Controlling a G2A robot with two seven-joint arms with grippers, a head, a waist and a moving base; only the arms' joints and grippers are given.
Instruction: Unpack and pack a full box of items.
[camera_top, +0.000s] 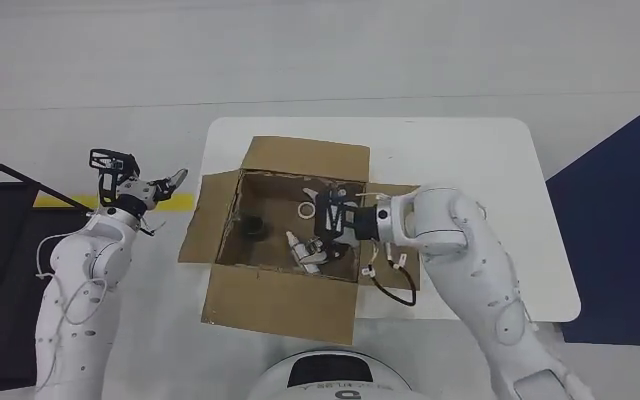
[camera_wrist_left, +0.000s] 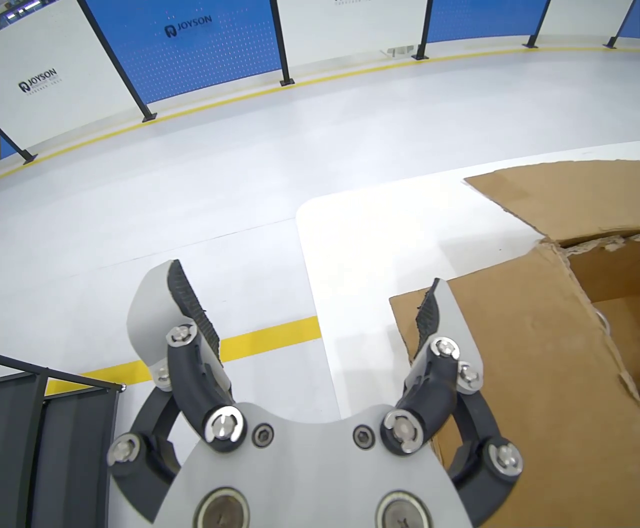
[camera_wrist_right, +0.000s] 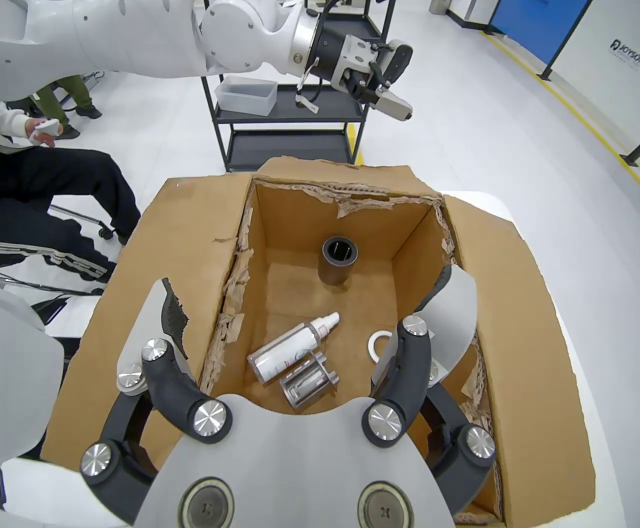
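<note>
An open cardboard box (camera_top: 285, 300) stands on the white table (camera_top: 470, 170). On its floor I see a black cylinder (camera_wrist_right: 336, 261), a white spray bottle (camera_wrist_right: 292, 347) lying flat, a ribbed metal part (camera_wrist_right: 307, 382) beside it, and a white ring (camera_wrist_right: 376, 345). From above these are the cylinder (camera_top: 252, 226), ring (camera_top: 305, 210) and bottle (camera_top: 297, 246). My right gripper (camera_wrist_right: 312, 305) hangs open above the box's inside (camera_top: 318, 225), holding nothing. My left gripper (camera_wrist_left: 305, 290) is open and empty, off the table's left edge (camera_top: 168, 184), beside the box's left flap (camera_wrist_left: 510, 360).
A black shelf cart (camera_wrist_right: 290, 120) carrying a clear plastic bin (camera_wrist_right: 247, 97) stands beyond the box. A dark rack (camera_wrist_left: 55, 440) is under my left arm. The box's flaps (camera_top: 305, 155) fold outward. The table's right half is bare.
</note>
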